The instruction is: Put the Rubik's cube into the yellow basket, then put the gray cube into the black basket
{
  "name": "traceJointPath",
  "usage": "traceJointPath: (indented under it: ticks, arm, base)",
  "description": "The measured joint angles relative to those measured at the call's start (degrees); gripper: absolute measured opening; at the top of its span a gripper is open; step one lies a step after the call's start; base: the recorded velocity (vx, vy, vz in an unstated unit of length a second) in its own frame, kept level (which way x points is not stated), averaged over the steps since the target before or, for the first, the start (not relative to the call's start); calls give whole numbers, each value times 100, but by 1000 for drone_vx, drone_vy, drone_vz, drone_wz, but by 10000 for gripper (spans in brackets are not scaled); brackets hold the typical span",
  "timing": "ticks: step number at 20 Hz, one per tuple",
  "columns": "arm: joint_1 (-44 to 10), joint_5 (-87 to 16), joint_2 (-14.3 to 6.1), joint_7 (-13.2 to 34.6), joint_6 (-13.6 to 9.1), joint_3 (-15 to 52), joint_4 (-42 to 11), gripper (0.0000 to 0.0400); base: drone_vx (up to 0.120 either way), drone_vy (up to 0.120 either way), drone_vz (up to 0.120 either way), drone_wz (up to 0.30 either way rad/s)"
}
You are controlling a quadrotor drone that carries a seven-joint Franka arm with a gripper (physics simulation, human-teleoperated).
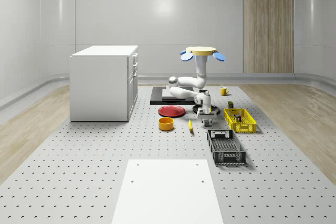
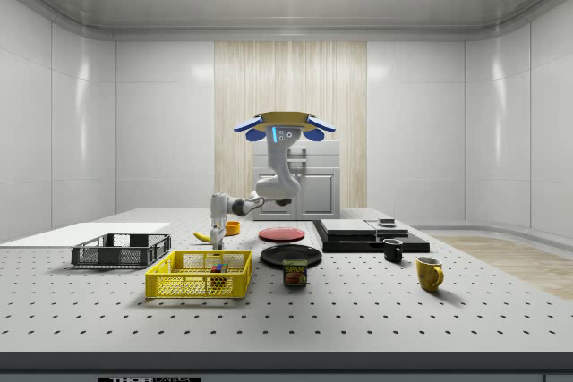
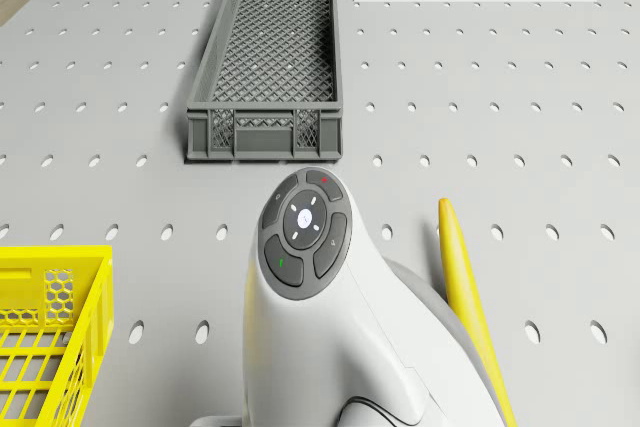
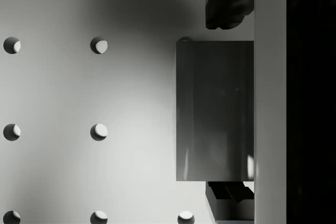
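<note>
- The bench (image 1: 79, 171) is seen under the drone (image 1: 202, 52), which hovers over it beside the red plate (image 1: 171, 111)
- The black basket (image 1: 226, 146) lies near the yellow basket (image 1: 239, 119)
- The tool (image 1: 205, 121) is lowered between the yellow basket and the banana
- The gray cube (image 4: 215, 111) is seen between its fingers (image 4: 226, 6); whether it is gripped cannot be told

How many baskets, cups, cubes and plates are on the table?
Baskets: 2, a yellow basket and a black basket
Cups: 2, a yellow mug and a black cup
Cubes: 2, a Rubik's cube and a gray cube
Plates: 2, a red plate and a black plate
Total: 8
</note>
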Motion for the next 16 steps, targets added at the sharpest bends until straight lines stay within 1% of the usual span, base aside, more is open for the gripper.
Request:
traceJointPath:
  ticks: [5, 8, 10, 13, 16]
  arm:
    - [25, -9, 7, -25, -4, -7, 1, 400]
    - [33, -13, 13, -32, -9, -9, 1, 327]
    - [36, -15, 17, -35, -13, -10, 1, 297]
    - [40, -19, 24, -39, -18, -11, 1, 272]
    - [43, -22, 30, -42, -24, -12, 0, 260]
  base:
    - [0, 0, 0, 0]
    - [0, 0, 0, 0]
    - [0, 0, 0, 0]
    - [0, 0, 0, 0]
    - [0, 0, 0, 0]
